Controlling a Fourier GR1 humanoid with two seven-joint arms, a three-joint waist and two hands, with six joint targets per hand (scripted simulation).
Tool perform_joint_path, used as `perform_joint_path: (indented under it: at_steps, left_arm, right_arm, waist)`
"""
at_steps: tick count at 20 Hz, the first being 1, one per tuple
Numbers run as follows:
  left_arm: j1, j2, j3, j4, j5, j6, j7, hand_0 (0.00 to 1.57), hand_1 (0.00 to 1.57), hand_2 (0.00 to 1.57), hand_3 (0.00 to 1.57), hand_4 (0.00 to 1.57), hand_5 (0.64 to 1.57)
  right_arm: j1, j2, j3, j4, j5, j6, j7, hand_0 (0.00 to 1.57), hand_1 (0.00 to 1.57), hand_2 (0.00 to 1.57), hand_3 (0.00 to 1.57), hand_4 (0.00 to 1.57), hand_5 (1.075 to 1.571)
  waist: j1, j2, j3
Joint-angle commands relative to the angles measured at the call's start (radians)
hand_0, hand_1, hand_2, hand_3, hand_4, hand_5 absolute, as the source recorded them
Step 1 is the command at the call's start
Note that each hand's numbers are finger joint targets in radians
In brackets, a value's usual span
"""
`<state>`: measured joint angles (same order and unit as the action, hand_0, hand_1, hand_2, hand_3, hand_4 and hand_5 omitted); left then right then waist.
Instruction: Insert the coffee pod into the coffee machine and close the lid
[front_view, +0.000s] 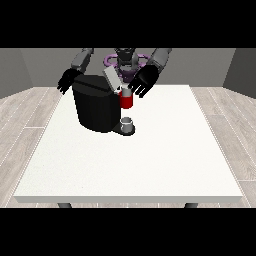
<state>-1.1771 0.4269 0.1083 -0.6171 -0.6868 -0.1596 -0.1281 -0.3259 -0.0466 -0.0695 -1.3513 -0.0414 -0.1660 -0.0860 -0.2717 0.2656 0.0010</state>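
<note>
Facing the robot across a white table, the front view shows a black coffee machine standing on the far half of the tabletop, toward 11 o'clock from the table's centre. A grey lid rises tilted from the machine's top, at 1 o'clock of the body, and is open. A red thing at the machine sits at the machine's 3 o'clock side. Below it, at 5 o'clock of the machine, a small grey thing rests on the machine's dark base; whether it is the coffee pod cannot be told. The hand at the view's right hovers just above the red thing, at its 1 o'clock, fingers spread apart and holding nothing. The hand at the view's left hangs at 10 o'clock of the machine, fingers relaxed and apart, near the machine's upper corner.
</note>
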Motion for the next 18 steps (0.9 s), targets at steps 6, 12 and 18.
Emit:
perform_joint_path:
  at_steps: [6,12,18]
  left_arm:
    - [0.000,0.014,-0.007,-0.008,-0.023,0.009,-0.030,1.06,1.06,1.12,0.95,0.36,1.571]
    - [0.070,0.007,-0.046,0.022,-0.055,-0.010,-0.093,0.00,0.00,0.00,0.00,0.00,1.571]
    - [0.050,0.036,-0.058,0.011,-0.091,-0.013,-0.071,0.00,0.00,0.00,0.00,0.00,1.571]
  right_arm:
    - [0.009,-0.001,0.004,0.013,-0.007,0.020,-0.025,0.00,0.00,0.00,0.00,0.46,1.571]
    - [0.006,-0.010,0.008,-0.042,0.005,-0.009,0.060,0.00,0.00,0.00,0.00,0.42,1.571]
    - [0.066,0.023,0.037,-0.008,0.024,-0.007,-0.019,0.00,0.00,0.00,0.00,0.34,1.571]
  waist:
    - [0.006,0.004,-0.0006]
    - [-0.003,-0.018,-0.0011]
    - [-0.006,-0.008,-0.0008]
